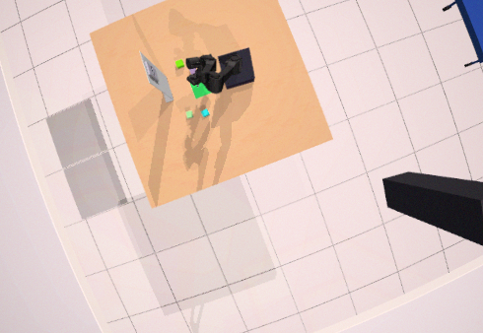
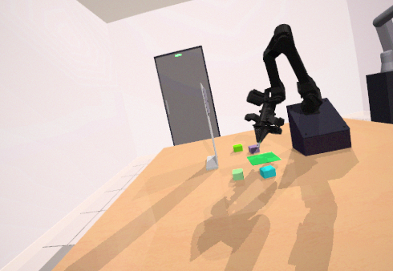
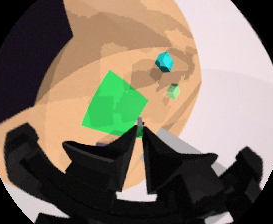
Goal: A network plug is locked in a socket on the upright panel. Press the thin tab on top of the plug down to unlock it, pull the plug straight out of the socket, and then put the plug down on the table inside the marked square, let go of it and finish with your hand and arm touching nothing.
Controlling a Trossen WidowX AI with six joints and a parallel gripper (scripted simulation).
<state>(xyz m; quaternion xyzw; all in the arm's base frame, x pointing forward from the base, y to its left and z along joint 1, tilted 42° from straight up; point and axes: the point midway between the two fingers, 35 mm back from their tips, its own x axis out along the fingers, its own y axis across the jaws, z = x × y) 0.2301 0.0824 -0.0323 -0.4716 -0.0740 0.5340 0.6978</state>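
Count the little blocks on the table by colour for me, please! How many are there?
Bright green block: 1
Purple block: 1
Pale green block: 1
Cyan block: 1
Total: 4 little blocks

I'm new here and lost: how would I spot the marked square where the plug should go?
Start at the dark box under the arm on the wooden table. Beside it lies a flat bright green patch; the small coloured blocks nearby stand raised.

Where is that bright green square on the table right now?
In the exterior view, the green square lies flat on the table, just in front of the dark base, beside the purple block.
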